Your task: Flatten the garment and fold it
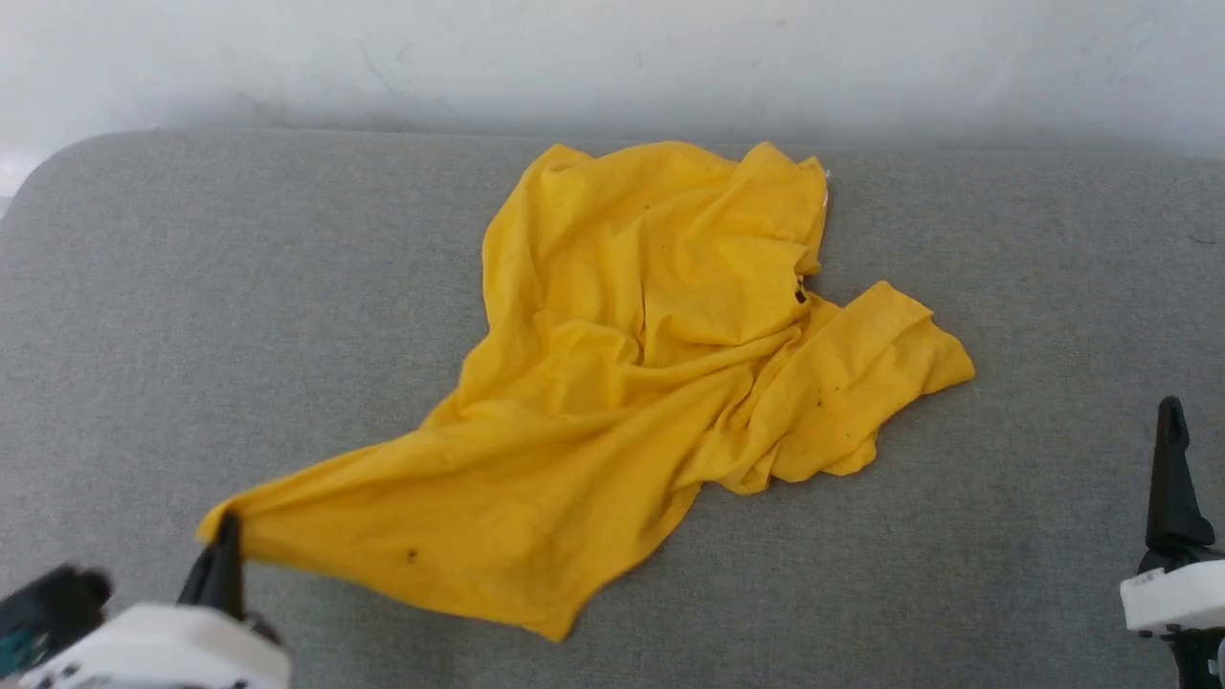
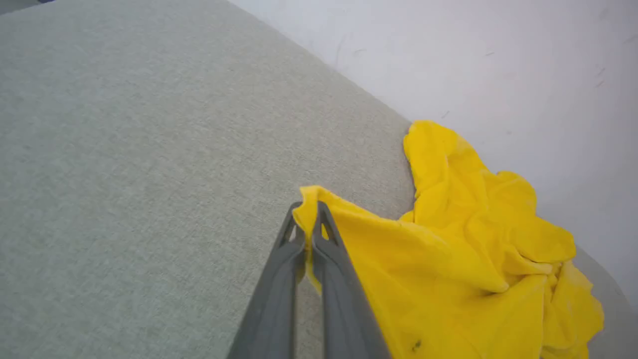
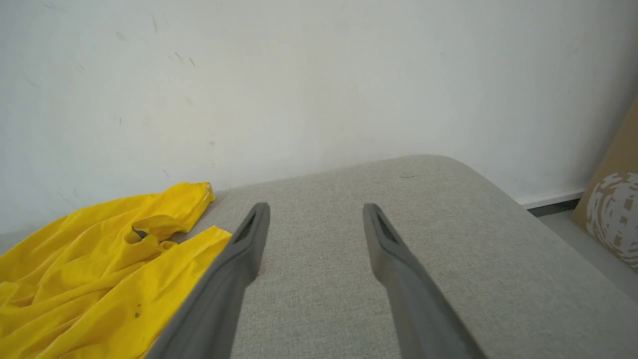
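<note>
Garment point(image 1: 651, 364): bright yellow thin cloth, crumpled and creased, with a few small dark specks and a sliver of white at its far right rim.
Shape: bunched in a heap toward the far side, one flap spread to the right, one long corner drawn out to a point.
Place: around the middle of the grey cushion point(image 1: 191, 287), heap close to the cushion's far edge, drawn corner toward the cushion's near left.
Left gripper point(image 2: 310, 212): pinched tight on that drawn corner, cloth folded over between the two fingers, just above the cushion's near left part.
Right gripper point(image 3: 316, 214): fingers spread wide with nothing between them, over the cushion's near right part, well apart from the cloth.
Edges: cushion's far edge against a white wall point(image 1: 612, 57); rounded corners at far left and far right.
Open room: wide bare fabric on the cushion's left, right and near sides.
</note>
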Robot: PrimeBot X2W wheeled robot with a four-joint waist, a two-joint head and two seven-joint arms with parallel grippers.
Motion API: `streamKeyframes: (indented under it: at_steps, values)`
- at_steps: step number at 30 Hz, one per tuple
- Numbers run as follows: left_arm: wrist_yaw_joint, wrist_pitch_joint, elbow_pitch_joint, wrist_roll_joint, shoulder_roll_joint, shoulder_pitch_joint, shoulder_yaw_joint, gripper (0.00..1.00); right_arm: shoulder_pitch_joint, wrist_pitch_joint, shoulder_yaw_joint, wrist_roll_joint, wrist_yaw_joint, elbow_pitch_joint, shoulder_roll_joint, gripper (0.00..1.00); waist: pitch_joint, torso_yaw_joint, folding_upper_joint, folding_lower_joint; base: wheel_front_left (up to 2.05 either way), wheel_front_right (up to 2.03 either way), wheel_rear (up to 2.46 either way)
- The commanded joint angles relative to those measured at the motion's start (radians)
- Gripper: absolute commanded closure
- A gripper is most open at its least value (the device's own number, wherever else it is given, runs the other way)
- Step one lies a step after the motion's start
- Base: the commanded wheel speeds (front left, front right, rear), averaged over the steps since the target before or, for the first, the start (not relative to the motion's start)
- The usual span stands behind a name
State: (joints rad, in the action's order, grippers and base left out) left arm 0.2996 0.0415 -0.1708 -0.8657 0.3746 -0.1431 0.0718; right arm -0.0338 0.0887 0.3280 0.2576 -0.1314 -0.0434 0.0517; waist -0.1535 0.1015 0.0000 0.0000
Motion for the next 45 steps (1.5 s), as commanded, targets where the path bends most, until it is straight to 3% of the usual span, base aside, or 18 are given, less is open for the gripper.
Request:
streamKeyframes:
  at_steps: [1,5,9,17,20,28,31,45]
  values:
    - [0.019,-0.015,-0.014,-0.010,0.009,-0.050,-0.035,1.00,-0.010,0.001,0.006,0.006,0.001,-0.006,-0.001,0.00,-0.002,0.009,0.0000,0.0000,0.00,0.00,0.00]
    - [0.050,-0.037,-0.033,-0.022,0.013,-0.128,-0.097,1.00,-0.015,-0.006,0.012,0.004,0.001,-0.011,-0.001,0.00,-0.005,0.023,0.0000,0.0000,0.00,0.00,0.00]
    - [0.052,-0.054,-0.054,-0.036,0.012,-0.159,-0.130,1.00,-0.013,-0.020,0.003,-0.004,0.001,-0.018,-0.001,0.00,-0.011,0.041,0.0000,0.0000,0.00,0.00,0.00]
    - [0.026,-0.051,-0.081,-0.011,0.012,-0.066,-0.067,1.00,0.070,-0.119,-0.075,-0.075,0.001,-0.066,-0.001,0.00,-0.045,0.044,0.0000,0.0000,0.00,0.00,0.00]
    - [0.009,-0.045,-0.085,-0.008,0.012,-0.029,-0.043,1.00,0.138,-0.219,-0.119,-0.108,0.001,-0.077,-0.001,0.00,-0.060,0.035,0.0000,0.0000,0.00,0.00,0.00]
    - [-0.016,-0.033,-0.080,-0.002,0.010,0.026,-0.001,1.00,0.303,-0.635,-0.222,-0.182,0.001,-0.029,0.001,0.00,-0.104,0.037,0.0000,0.0000,0.00,0.00,0.00]
    - [-0.025,-0.030,-0.075,-0.006,0.007,0.036,0.009,1.00,0.350,-0.719,-0.251,-0.184,0.001,-0.002,0.022,0.00,-0.120,0.050,0.0000,0.0000,0.00,0.00,0.00]
    - [-0.062,-0.023,-0.043,-0.024,-0.005,0.083,0.041,1.00,0.485,-0.769,-0.372,-0.147,0.001,0.177,0.156,0.00,-0.201,0.125,0.0000,0.0000,0.00,0.00,0.00]
